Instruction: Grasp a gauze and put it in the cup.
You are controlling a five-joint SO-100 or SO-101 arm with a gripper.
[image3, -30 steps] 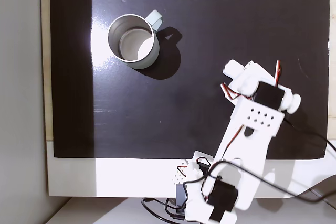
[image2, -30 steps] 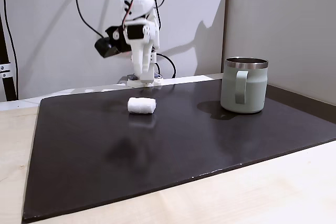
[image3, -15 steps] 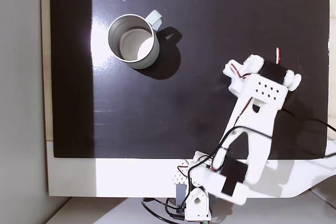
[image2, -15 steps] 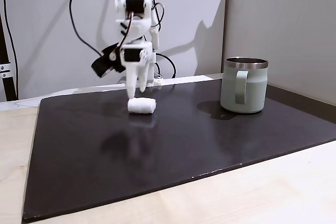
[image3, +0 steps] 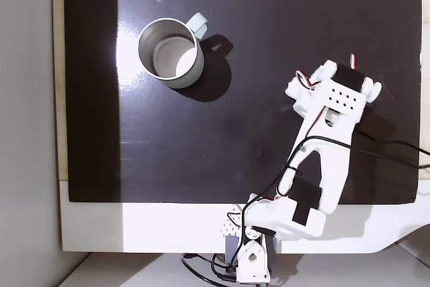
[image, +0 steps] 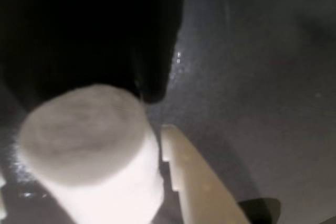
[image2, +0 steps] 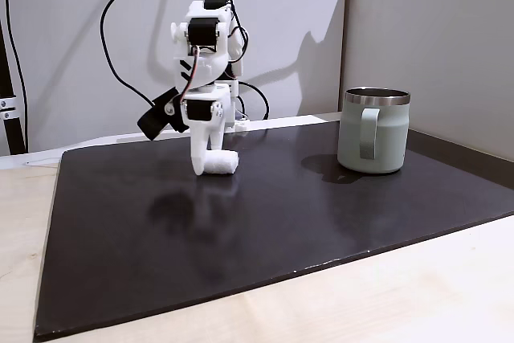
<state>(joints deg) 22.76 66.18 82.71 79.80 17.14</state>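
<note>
One gauze roll, one cup and one robot arm share a single dark mat [image2: 265, 230] on a pale wooden table [image2: 418, 295].

Nearest the lens in the wrist view, the gauze roll [image: 94, 145] is a soft, fuzzy white cylinder lying on the mat, its round end facing the camera. A cream plastic finger [image: 197, 182] lies just beside its right flank, and a dark, shadowed shape looms over its upper left. The gripper [image: 126, 129] stands spread around the roll; the blur is heavy, so whether either finger touches the fabric cannot be told.

In a fixed view from the front, the gripper [image2: 207, 168] points straight down at the mat's back left, its white tips level with the gauze roll [image2: 223, 164], which pokes out to the right of them. The white arm [image2: 205, 70] rises behind, trailing black cables.

Well apart to the right stands the cup [image2: 373, 130], a pale sage-green cylindrical mug with a bare steel rim and a loop handle facing the camera. In a fixed view from above, the cup [image3: 169, 53] shows a bare metal interior with nothing in it.
</note>
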